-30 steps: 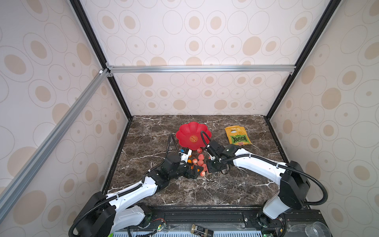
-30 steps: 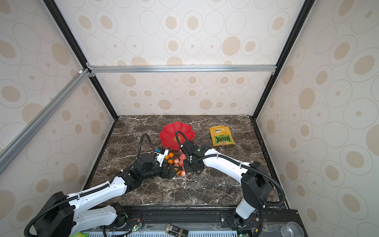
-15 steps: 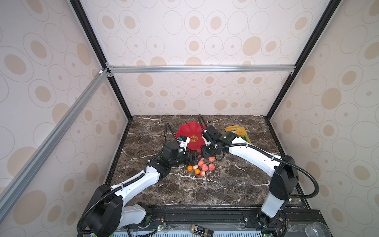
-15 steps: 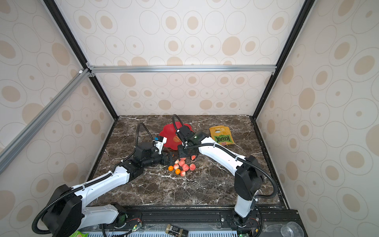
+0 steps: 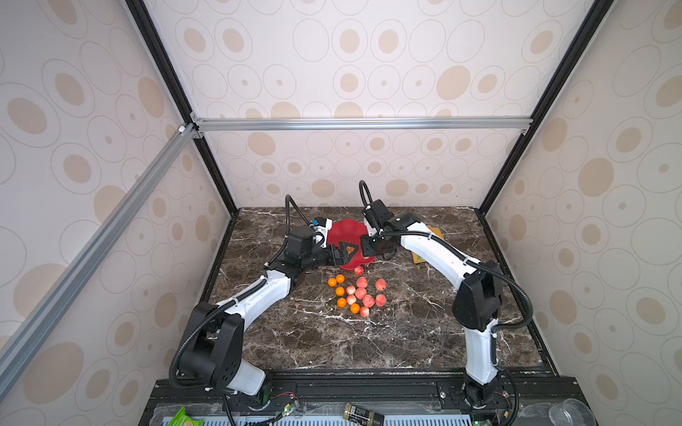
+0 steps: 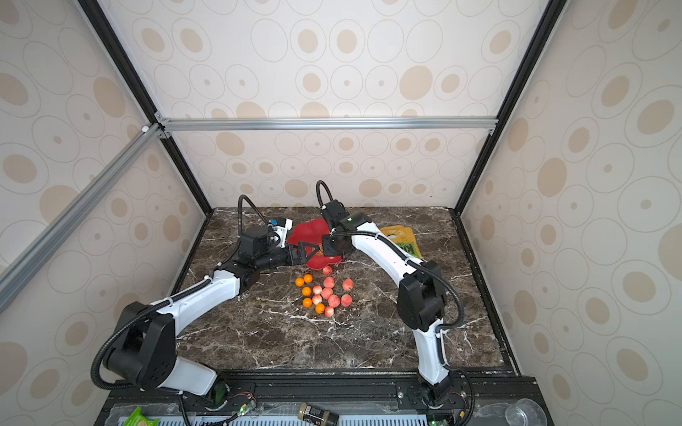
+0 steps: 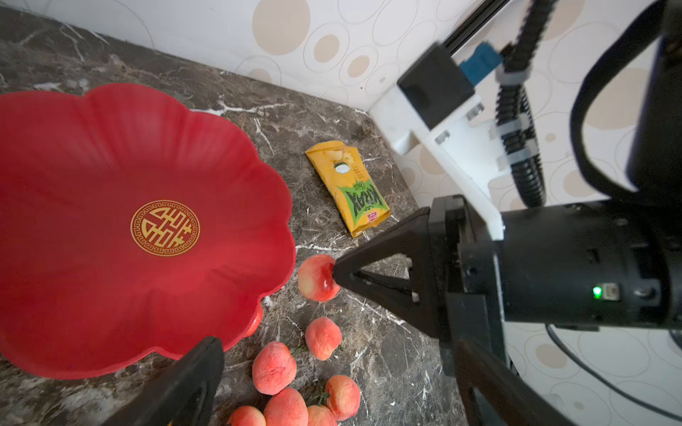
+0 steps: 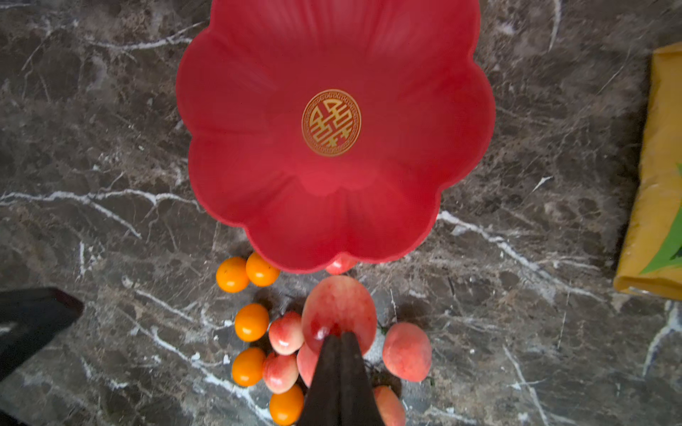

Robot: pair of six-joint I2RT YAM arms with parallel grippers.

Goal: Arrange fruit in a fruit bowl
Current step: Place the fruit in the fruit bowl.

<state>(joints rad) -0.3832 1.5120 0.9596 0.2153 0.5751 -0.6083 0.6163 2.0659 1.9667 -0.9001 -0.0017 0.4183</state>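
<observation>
My right gripper [image 8: 337,333] is clamped on a peach [image 8: 337,300] by its edge, held high, I'd say, to clear the fruit bowl [image 8: 258,155] rim — left gripper [image 6: 312,253] spread, empty.

The bowl [image 8: 258,110] is red with a gold mark [image 8: 331,123], the fruits [image 8: 406,351] pink-red and orange, the bag [image 7: 350,188] yellow-green.

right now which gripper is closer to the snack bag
Right. The right gripper, pinching a peach by the bowl rim, sits between the snack bag and the left gripper, which is farther off.
</observation>
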